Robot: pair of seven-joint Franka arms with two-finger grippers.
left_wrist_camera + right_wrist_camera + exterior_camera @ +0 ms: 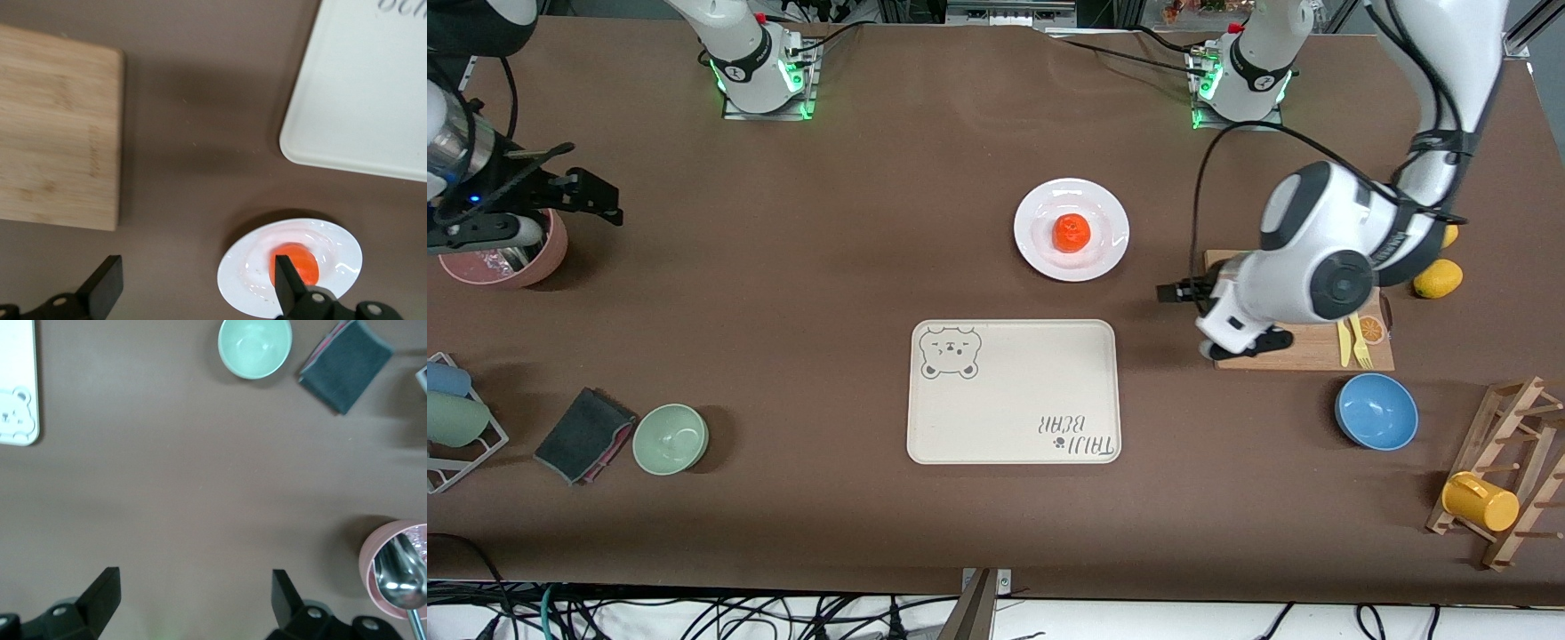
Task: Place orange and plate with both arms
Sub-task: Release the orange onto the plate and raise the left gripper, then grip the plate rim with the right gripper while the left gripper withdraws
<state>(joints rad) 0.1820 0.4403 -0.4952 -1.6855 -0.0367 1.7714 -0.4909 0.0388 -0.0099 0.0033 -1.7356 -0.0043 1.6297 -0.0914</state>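
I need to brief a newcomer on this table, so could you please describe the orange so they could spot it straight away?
Start at the cream bear-print tray in the middle of the table. Just farther from the front camera sits a round white plate, and the orange lies on it. It is small, round and red-orange, unlike the yellow lemon near the wooden board at the left arm's end.

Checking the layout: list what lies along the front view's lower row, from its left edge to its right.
Dark cloth → green bowl → bear-print tray → blue bowl → yellow cup on the wooden rack.
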